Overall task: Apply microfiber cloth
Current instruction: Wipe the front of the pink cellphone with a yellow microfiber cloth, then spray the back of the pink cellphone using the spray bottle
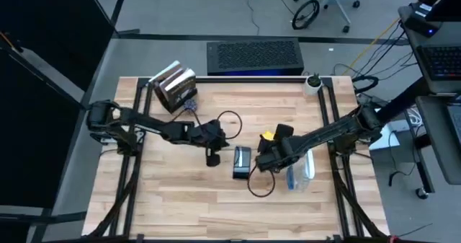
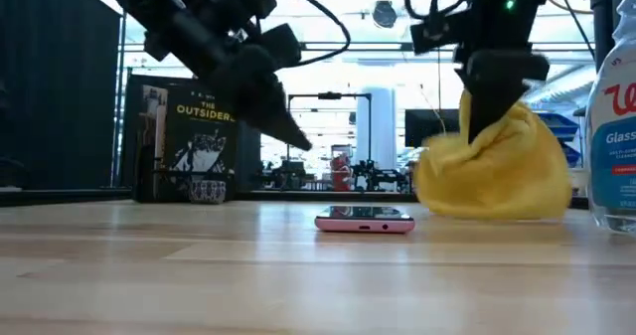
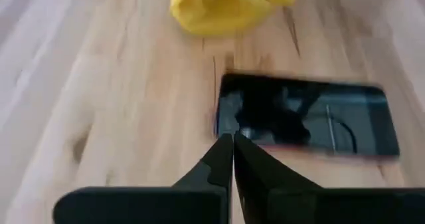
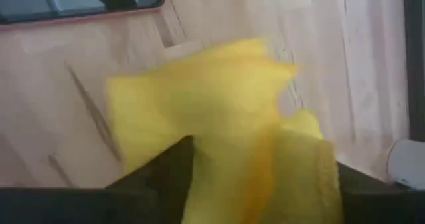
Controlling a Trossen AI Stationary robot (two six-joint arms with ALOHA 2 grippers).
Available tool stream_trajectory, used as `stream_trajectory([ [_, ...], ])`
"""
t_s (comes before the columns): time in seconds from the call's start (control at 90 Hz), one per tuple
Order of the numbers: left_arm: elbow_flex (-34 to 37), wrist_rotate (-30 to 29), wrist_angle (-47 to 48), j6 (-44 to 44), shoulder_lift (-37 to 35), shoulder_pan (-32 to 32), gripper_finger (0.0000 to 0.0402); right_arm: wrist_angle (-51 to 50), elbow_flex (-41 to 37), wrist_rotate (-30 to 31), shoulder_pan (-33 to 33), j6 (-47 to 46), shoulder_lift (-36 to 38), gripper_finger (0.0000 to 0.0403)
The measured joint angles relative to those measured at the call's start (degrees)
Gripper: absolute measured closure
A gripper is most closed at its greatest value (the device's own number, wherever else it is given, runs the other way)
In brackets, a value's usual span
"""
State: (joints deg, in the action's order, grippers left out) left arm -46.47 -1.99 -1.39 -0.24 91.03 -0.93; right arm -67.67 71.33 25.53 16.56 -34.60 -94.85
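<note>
One microfiber cloth (image 2: 497,171), bright yellow, hangs bunched from the right gripper (image 2: 487,126), whose fingers are clamped on its upper folds. Crumpled this way, it has no clear long axis; in the low view the mass droops downward from the pinch point, its lower edge at or just above the wooden surface (image 1: 180,200), and whether it touches there is hard to tell. From above, only a small yellow patch (image 1: 267,135) shows beside the right gripper (image 1: 272,151), just off the far right side of the phone. The right wrist view shows the cloth (image 4: 219,117) filling the space between that arm's fingers, with the phone's edge beyond it.

One dark smartphone (image 1: 242,161) lies flat, screen up, near the middle of the surface, its long axis running front to back in the high view. It shows a pinkish rim in the low view (image 2: 365,221).

The left gripper (image 3: 232,159) hovers just beside the phone's far-left side with its fingers pressed together, holding nothing; in the high view it sits left of the phone (image 1: 213,155).

One clear spray bottle (image 1: 301,172) stands to the right of the phone. Several books stand at the far left.
</note>
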Motion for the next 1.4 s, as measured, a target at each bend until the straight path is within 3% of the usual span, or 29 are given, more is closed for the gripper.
stream_trajectory([
  [0.156,-0.05,0.01,4.31,-1.99,-0.21,-1.54,0.0402,2.75,0.01,-1.38,0.12,4.38,6.31,0.0136],
  [0.322,0.30,0.03,3.70,-3.92,1.56,-3.46,0.0402,17.58,-2.75,-0.32,1.73,10.55,8.59,0.0129],
  [0.478,0.30,0.03,3.06,-5.44,1.76,-5.10,0.0402,33.79,-11.16,-2.38,2.27,14.09,8.03,0.0135],
  [0.678,0.30,0.04,2.77,-5.04,1.78,-5.92,0.0402,47.47,-23.64,-3.35,2.71,15.87,7.89,0.0141],
  [0.789,0.30,0.03,2.64,-3.73,1.78,-5.90,0.0402,56.14,-27.22,-3.33,2.65,21.60,7.73,0.0145],
  [1.056,0.30,-0.05,-1.56,-3.16,1.78,-5.53,0.0402,57.30,-27.61,-2.94,2.20,29.17,7.49,0.0147],
  [1.4,0.28,-0.08,-3.47,1.12,5.06,-5.53,0.0402,66.11,-27.58,-2.96,2.25,52.66,-0.55,0.0147],
])
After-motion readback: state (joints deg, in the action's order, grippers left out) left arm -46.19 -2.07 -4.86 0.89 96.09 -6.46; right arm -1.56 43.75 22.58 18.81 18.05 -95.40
